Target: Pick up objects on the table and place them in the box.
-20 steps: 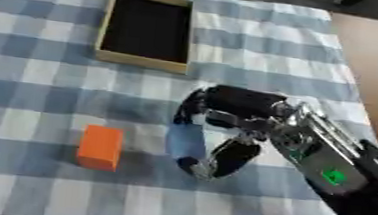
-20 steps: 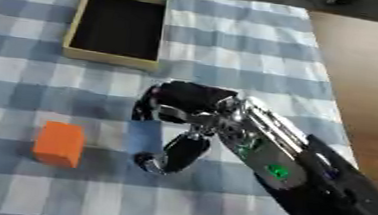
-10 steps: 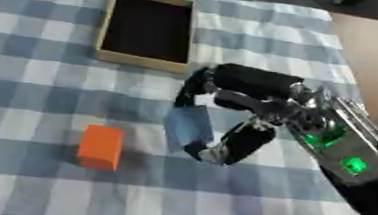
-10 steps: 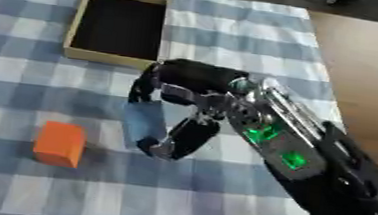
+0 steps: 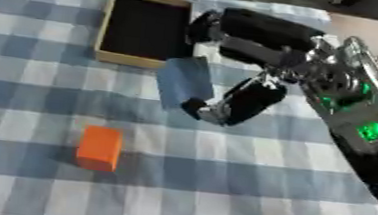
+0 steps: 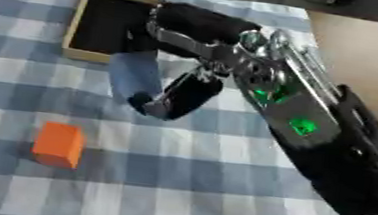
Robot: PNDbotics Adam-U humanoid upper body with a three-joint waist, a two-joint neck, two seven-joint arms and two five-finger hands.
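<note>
The right robot hand (image 5: 250, 60) pinches a blue cube (image 5: 184, 81) between thumb and curled fingers, holding it above the checked bench (image 5: 246, 186) just beside the near right corner of the box (image 5: 105, 30). The dark interior of the box appears empty, so by this evidence nothing is yet placed; the blue cube is about to go in. An orange block (image 5: 100, 148) lies on the bench, well apart from the box, not yet picked up.
</note>
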